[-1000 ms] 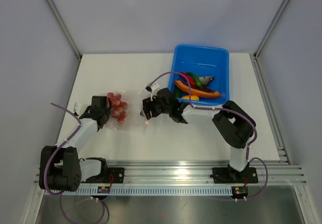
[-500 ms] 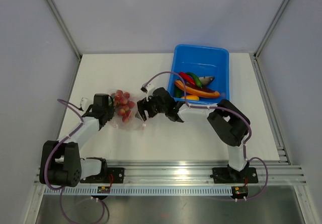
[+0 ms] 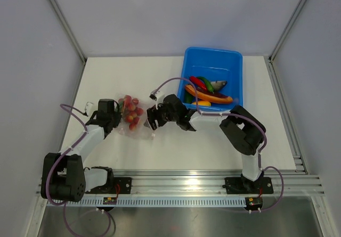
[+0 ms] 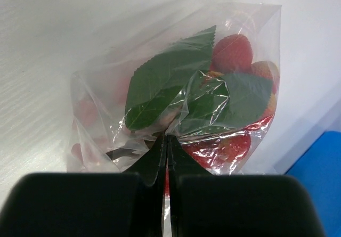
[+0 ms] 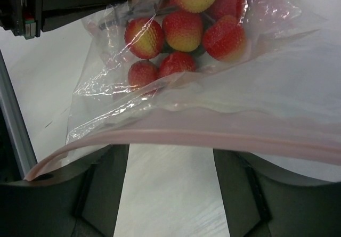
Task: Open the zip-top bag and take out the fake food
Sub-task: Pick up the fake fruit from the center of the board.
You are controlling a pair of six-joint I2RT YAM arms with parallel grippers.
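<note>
Zip-top bag (image 3: 133, 124) is being held on the table (image 3: 213, 141) between the two grippers, left of the blue tub (image 3: 213, 56). Its closed end is being pinched by the left gripper (image 4: 165, 144), whose fingers are clamped together. The right gripper (image 3: 152, 118) is being held spread, with the pink zipper strip (image 5: 213, 133) lying across its gap. Ideally only one lip is being caught and peeled away while the far end is being anchored. The bag's long axis is running left-right, its mouth pointing toward the right arm, with the red fruit (image 5: 184, 32) inside.
</note>
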